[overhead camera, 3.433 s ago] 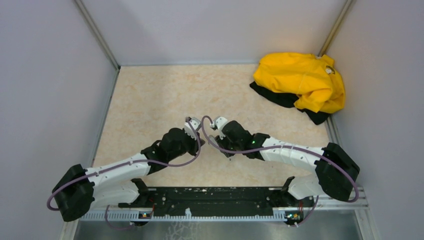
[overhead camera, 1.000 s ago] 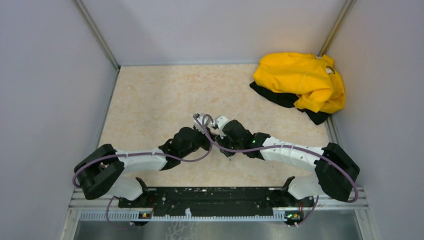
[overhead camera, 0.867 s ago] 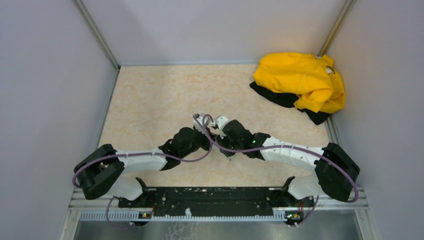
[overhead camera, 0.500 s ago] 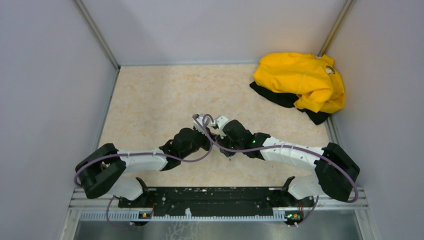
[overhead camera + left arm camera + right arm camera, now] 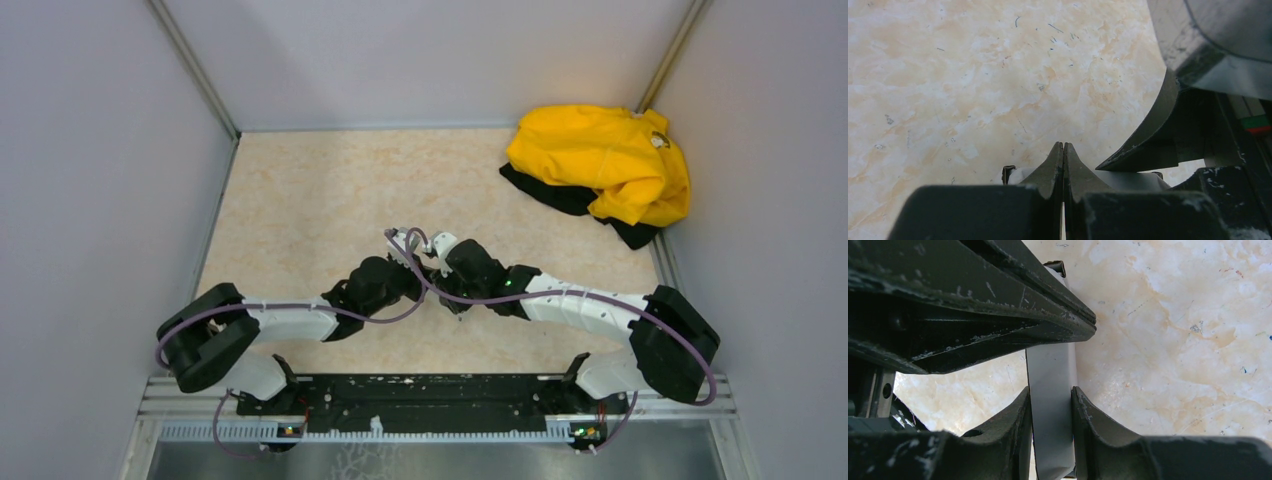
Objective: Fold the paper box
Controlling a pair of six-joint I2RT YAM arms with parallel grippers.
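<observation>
In the right wrist view the paper box [image 5: 1052,365] is a pale grey strip standing on edge between the fingers of my right gripper [image 5: 1050,390], which is shut on its two faces. My left gripper's shut fingers [image 5: 1013,315] lie across the box's far part from the left. Seen from the left wrist, my left gripper [image 5: 1063,150] has its fingertips pressed together with nothing between them. The grey-white box [image 5: 1133,179] sits just under and beyond them, beside a right finger [image 5: 1153,135]. From above, both wrists meet mid-table and hide the box.
A crumpled yellow garment [image 5: 600,165] over dark cloth lies at the back right corner. Grey walls [image 5: 100,180] close in the beige marbled table [image 5: 300,200] on three sides. The black base rail [image 5: 430,395] runs along the near edge.
The left arm's elbow has crept slightly to the right over the last second. Over the last few seconds the left gripper has moved to the right and the right one has stayed in place, and the right gripper's hold on the box is unchanged.
</observation>
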